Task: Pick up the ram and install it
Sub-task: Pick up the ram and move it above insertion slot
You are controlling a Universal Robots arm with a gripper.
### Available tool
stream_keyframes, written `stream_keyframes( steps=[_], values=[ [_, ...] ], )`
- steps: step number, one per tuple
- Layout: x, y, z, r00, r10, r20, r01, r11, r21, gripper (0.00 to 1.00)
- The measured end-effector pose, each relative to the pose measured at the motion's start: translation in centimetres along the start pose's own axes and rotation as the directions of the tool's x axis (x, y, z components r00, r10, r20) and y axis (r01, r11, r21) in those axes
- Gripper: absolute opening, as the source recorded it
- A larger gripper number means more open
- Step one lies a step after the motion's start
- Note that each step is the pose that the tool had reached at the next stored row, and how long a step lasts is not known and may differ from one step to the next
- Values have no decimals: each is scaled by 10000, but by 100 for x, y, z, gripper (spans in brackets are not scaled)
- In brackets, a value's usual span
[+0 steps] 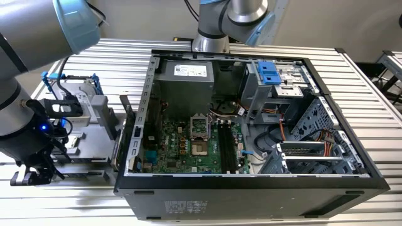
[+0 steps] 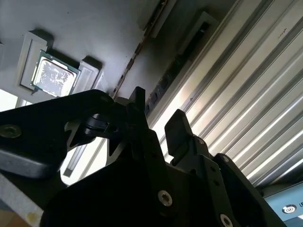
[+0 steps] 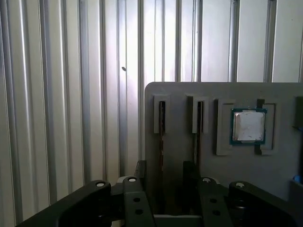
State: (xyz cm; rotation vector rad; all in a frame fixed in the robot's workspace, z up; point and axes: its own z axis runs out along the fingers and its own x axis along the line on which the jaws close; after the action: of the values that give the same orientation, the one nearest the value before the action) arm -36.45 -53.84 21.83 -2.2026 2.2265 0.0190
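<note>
Hovering hand (image 1: pixel 33 175): low at the near end of the fixture, by the worktop edge on the exterior view's left; spread, pinching nothing
fingers (image 3: pixel 140 172): two black tips with a clear gap between them in both wrist views
ram (image 3: pixel 162 125): thin dark strip on edge in a narrow slot of the fixture; in the first wrist view it runs into the gap between the fingers; can't tell if anything touches it
second slot (image 3: pixel 199 123): just beside the first and parallel to it, also with a dark strip in it
processor chip (image 3: pixel 247 125): square, silver top, in its own pocket next to the slots
fixture (image 3: pixel 180 94): grey plate lying on the ribbed metal worktop (image 3: pixel 57 94)
hard drive (image 1: pixel 74 92): silver with blue rails, at the fixture's far end
computer case (image 1: pixel 251 186): open, mid-worktop, just beside the fixture; motherboard (image 1: pixel 182 150) facing up
</note>
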Motion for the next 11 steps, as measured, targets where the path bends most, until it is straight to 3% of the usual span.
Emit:
stream_keyframes(
  steps=[11],
  values=[
    [-13,1,175,10000,-1,-96,2,10000,20,100]
  ],
)
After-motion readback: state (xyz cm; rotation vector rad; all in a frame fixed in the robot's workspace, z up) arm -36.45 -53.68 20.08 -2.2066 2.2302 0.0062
